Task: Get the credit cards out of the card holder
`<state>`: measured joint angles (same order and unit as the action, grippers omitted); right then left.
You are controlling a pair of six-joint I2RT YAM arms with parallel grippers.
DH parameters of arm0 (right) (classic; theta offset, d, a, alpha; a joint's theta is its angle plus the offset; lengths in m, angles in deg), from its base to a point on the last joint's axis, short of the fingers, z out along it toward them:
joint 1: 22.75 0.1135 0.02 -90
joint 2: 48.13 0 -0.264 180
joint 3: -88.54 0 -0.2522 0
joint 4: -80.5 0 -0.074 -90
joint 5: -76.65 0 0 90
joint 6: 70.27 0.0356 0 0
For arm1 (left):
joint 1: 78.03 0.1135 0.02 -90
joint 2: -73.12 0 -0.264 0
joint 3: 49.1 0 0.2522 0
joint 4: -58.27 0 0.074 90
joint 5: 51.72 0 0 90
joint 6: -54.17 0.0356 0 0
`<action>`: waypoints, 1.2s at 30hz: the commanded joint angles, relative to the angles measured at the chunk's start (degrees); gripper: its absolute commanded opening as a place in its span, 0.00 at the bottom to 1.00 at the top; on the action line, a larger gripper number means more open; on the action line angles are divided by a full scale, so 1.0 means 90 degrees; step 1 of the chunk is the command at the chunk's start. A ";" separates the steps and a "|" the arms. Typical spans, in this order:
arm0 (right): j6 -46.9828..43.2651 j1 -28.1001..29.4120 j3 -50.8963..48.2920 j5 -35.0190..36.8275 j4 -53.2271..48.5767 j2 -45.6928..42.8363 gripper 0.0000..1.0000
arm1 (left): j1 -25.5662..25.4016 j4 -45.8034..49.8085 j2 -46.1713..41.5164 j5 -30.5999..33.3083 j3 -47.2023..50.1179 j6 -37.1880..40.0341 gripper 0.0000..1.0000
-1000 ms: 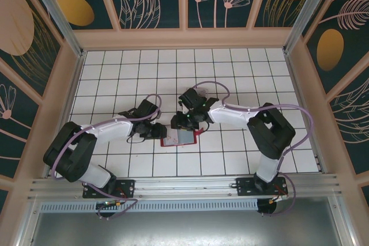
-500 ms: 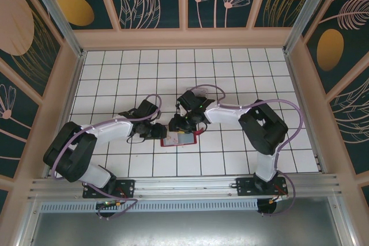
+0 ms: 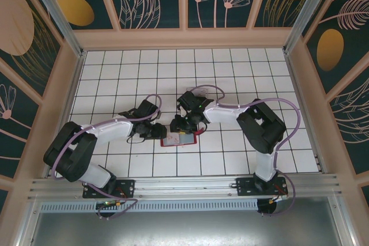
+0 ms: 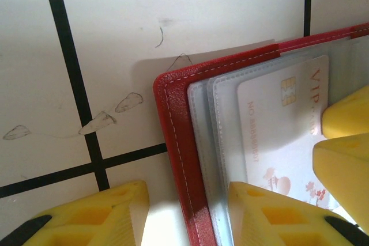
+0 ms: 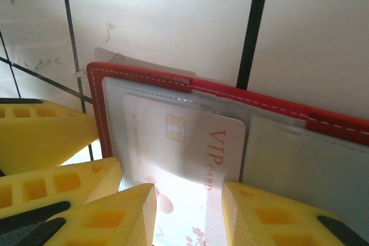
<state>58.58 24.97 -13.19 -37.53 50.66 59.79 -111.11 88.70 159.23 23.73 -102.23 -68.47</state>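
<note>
**Card holder** (image 3: 180,139): red, lying open and flat on the tiled table (image 3: 230,73) between the two arms. It is in the same spot as a second ago.

**Card** (image 5: 179,148): pale, with a chip and "VIP" lettering. It sits in a clear sleeve at the holder's end, and another card is already out on the table.

**Left gripper** (image 4: 187,194): unmoved. Its jaws stand apart astride the holder's red edge, with bare floor showing beside the outer finger (image 4: 109,211), so it is bracing rather than clamping.

**Right gripper** (image 5: 189,200): its arm has folded in and the tool has crept over the card. One finger (image 5: 127,211) now stands on each side of the card. I cannot tell whether they are already pinching it.

**Status:** judged to be the approach to the next pull. That extraction itself is not yet begun.
</note>
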 commanded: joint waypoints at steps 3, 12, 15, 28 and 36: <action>-0.0191 -0.0027 0.0244 0.0324 -0.0445 -0.0195 0.36 | -0.0054 0.0355 0.0246 0.0083 0.0066 0.0097 0.43; -0.0127 -0.0099 0.0070 0.0125 -0.0216 -0.0385 0.32 | -0.0055 0.0414 0.0301 0.0112 0.0029 0.0118 0.43; -0.0128 -0.0107 -0.0041 0.0194 -0.0206 -0.0392 0.30 | -0.0052 0.0442 0.0320 0.0117 0.0003 0.0152 0.43; -0.0099 -0.0130 -0.0341 0.0013 0.0099 -0.0220 0.26 | -0.0046 0.0643 0.0442 0.0278 -0.0115 0.0248 0.42; 0.0008 -0.0175 -0.0606 -0.0355 0.0553 -0.0192 0.23 | -0.0048 0.0677 0.0491 0.0240 -0.0146 0.0242 0.41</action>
<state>58.05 23.88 -17.11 -38.47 53.24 58.31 -111.22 91.17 161.00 24.43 -104.24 -67.38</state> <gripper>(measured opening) 0.237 0.413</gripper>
